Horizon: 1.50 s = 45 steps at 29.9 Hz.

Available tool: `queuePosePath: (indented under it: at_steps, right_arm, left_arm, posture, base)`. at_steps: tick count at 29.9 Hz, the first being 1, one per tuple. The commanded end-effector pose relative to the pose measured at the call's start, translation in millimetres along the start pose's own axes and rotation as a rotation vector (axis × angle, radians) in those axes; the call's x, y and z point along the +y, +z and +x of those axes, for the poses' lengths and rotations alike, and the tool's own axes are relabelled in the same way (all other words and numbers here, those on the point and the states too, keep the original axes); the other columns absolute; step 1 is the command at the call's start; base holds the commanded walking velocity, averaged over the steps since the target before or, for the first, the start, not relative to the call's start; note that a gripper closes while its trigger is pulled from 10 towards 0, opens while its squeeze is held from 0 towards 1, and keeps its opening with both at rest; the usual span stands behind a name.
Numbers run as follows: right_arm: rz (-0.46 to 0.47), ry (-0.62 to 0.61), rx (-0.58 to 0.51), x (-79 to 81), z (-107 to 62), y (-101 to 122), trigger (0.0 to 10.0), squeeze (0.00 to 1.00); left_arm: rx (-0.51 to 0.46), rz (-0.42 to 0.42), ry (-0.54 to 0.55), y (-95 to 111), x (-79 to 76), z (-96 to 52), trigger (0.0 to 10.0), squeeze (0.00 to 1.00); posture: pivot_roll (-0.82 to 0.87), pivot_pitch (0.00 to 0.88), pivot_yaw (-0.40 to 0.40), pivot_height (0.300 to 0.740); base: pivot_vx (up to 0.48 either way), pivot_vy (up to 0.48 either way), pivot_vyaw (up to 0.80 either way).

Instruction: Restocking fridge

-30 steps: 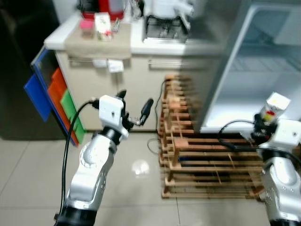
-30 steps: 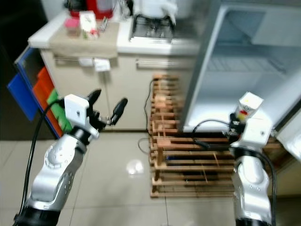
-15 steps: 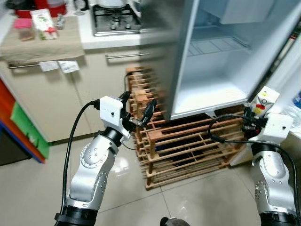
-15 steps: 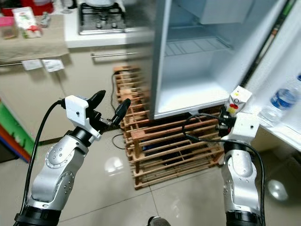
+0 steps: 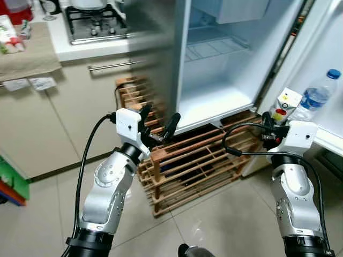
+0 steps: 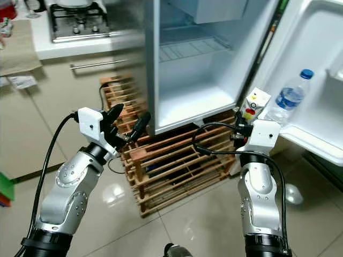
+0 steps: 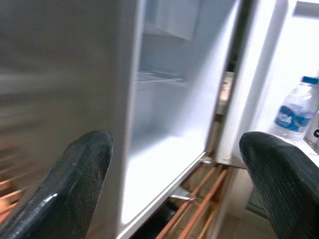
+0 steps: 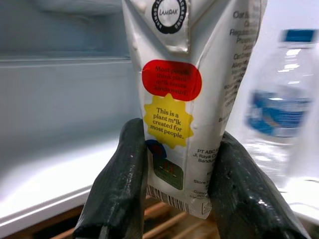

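Observation:
A white milk carton (image 8: 192,94) with a red and a yellow sticker sits upright in my right gripper (image 5: 273,120), which is shut on it. The carton (image 6: 253,103) hangs in front of the open fridge (image 5: 214,69), close to the door shelf. A water bottle (image 6: 286,101) with a blue cap stands on the door shelf (image 6: 316,142), just right of the carton. My left gripper (image 5: 159,120) is open and empty, held out before the fridge's lower left corner. The white fridge interior (image 7: 164,144) has a wire shelf and a bare floor.
A wooden slatted pallet rack (image 5: 198,160) lies on the tiled floor under and in front of the fridge. A counter with a gas hob (image 5: 94,24) and a cloth runs along the left. Black cables loop near both arms.
The camera has swung right, so the fridge and its door shelf with the bottle now fill the view. My right gripper with the carton is nearer the door shelf. The left gripper stays open.

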State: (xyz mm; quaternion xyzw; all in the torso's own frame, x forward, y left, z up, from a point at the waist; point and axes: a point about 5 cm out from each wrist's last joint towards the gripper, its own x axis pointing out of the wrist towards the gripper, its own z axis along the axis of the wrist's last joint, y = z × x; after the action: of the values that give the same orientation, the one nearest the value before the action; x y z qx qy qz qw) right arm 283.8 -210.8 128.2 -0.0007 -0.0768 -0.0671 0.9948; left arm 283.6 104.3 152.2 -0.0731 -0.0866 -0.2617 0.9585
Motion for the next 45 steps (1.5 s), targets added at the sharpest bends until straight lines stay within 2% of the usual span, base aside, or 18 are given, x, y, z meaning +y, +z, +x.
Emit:
queuePosePath:
  at_steps: [1, 4, 7, 9, 13, 18, 21, 25, 27, 30, 32, 37, 41, 45]
  right_arm:
    - [-0.012, -0.03, -0.026, -7.9, -0.5, 6, 10.0, 0.0]
    - [-0.011, -0.046, -0.029, -10.9, -2.5, 6, 10.0, 0.0]
    - [-0.011, -0.092, -0.044, -18.9, -9.3, 7, 10.0, 0.0]
    - [-0.016, -0.113, -0.049, -23.1, -13.3, 7, 10.0, 0.0]
    - [-0.034, -0.149, -0.036, -29.9, -21.1, 2, 10.0, 0.0]
    - [-0.02, -0.123, -0.001, -22.8, -22.2, -3, 10.0, 0.0]
    - [-0.026, -0.118, -0.021, -21.6, -19.5, 0, 10.0, 0.0]
    - [-0.029, -0.116, -0.032, -23.6, -14.7, 5, 10.0, 0.0]
    - [-0.035, -0.103, -0.032, -24.9, -11.7, 6, 10.0, 0.0]
    - [-0.06, -0.079, -0.027, -23.2, -9.6, 7, 10.0, 0.0]
    - [-0.065, -0.062, -0.033, -21.0, -7.7, 9, 10.0, 0.0]
    - [-0.057, -0.074, -0.01, -22.0, -5.8, 6, 10.0, 0.0]
    - [-0.059, -0.044, -0.019, -15.4, -4.9, 6, 10.0, 0.0]
    - [-0.05, -0.046, -0.014, -13.8, -3.2, 4, 10.0, 0.0]
  left_arm:
    - [-0.021, -0.014, -0.046, 4, -9.3, 2.9, 10.0, 0.0]
    - [-0.015, -0.033, -0.039, 2, -9.5, 4.1, 10.0, 0.0]
    - [-0.003, -0.171, 0.085, -5, -1.3, 8.9, 10.0, 0.0]
    - [0.009, -0.187, 0.088, -10, -5.3, 9.1, 10.0, 0.0]
    - [0.032, -0.16, 0.037, -14, -16.7, 10.8, 10.0, 0.0]
    - [0.044, -0.093, 0.041, -11, -4.3, 17.4, 10.0, 0.0]
    - [0.055, -0.065, 0.087, -11, 1.6, 19.5, 10.0, 0.0]
    - [0.062, -0.079, 0.131, -12, 4.4, 21.3, 10.0, 0.0]
    - [0.062, -0.113, 0.165, -14, 4.2, 20.2, 10.0, 0.0]
    - [0.067, -0.13, 0.173, -17, 3.5, 20.4, 10.0, 0.0]
    - [0.055, -0.17, 0.164, -15, 1.9, 23.0, 10.0, 0.0]
    - [0.052, -0.107, 0.155, -12, -0.9, 26.8, 10.0, 0.0]
    - [0.028, -0.011, 0.126, -4, -3.4, 29.7, 10.0, 0.0]
    - [0.005, -0.002, 0.091, 1, -7.0, 32.9, 10.0, 0.0]
  posture:
    - [-0.08, 0.0, -0.014, 0.74]
    - [-0.09, 0.0, -0.007, 0.74]
    - [-0.11, 0.0, 0.01, 0.74]
    - [-0.12, 0.0, 0.015, 0.74]
    - [-0.13, 0.0, 0.029, 0.74]
    - [-0.14, 0.0, 0.049, 0.74]
    - [-0.15, 0.0, 0.053, 0.74]
    - [-0.15, 0.0, 0.047, 0.74]
    - [-0.15, 0.0, 0.039, 0.74]
    - [-0.15, 0.0, 0.035, 0.74]
    - [-0.15, 0.0, 0.036, 0.74]
    - [-0.15, 0.0, 0.036, 0.74]
    - [-0.14, 0.0, 0.04, 0.74]
    - [-0.14, 0.0, 0.043, 0.74]
  base:
    - [0.0, -0.48, -0.73]
    - [0.0, -0.16, -0.73]
    - [0.0, 0.0, -0.73]
    - [0.0, 0.0, -0.73]
    - [0.0, 0.0, -0.73]
    - [0.0, 0.0, -0.72]
    - [0.0, 0.0, -0.22]
    - [0.0, 0.0, 0.0]
    - [0.0, 0.0, 0.0]
    - [0.0, 0.0, 0.0]
    - [0.0, 0.0, 0.54]
    - [0.0, 0.0, 0.51]
    - [0.0, 0.0, 0.0]
    - [0.0, 0.0, 0.0]
